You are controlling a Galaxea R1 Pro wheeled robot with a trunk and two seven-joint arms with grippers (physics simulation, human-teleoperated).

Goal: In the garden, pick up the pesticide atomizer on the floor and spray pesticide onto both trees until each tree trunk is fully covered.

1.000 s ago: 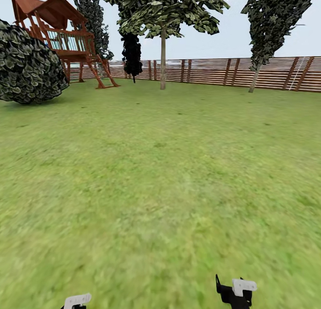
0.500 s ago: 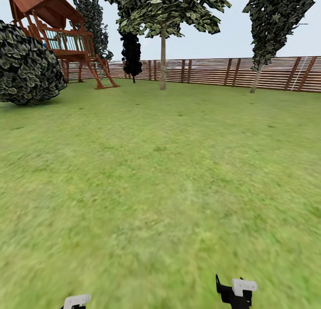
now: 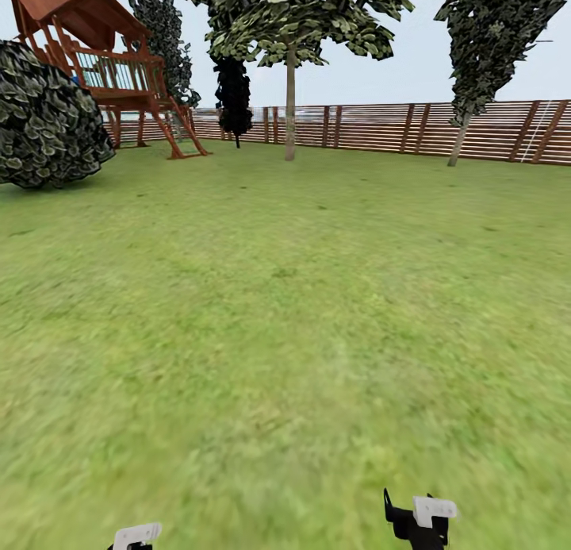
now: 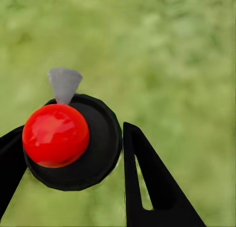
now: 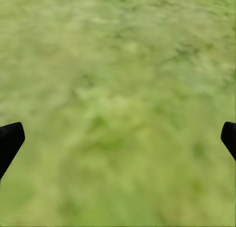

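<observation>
Between the left hand's [image 4: 73,153] closed fingers sits the pesticide atomizer [image 4: 69,138], red cap up; right hand [image 5: 118,138] spread, empty. Advice: cross the lawn [image 3: 285,312] steadily, nozzle kept forward, toward a trunk [image 3: 290,105].

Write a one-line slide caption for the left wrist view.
Left gripper holding a round black atomizer with a glossy red cap above blurry green grass.

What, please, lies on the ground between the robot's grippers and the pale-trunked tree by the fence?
In the head view, only bare grass stretches from the grippers to the tree near the fence.
</observation>
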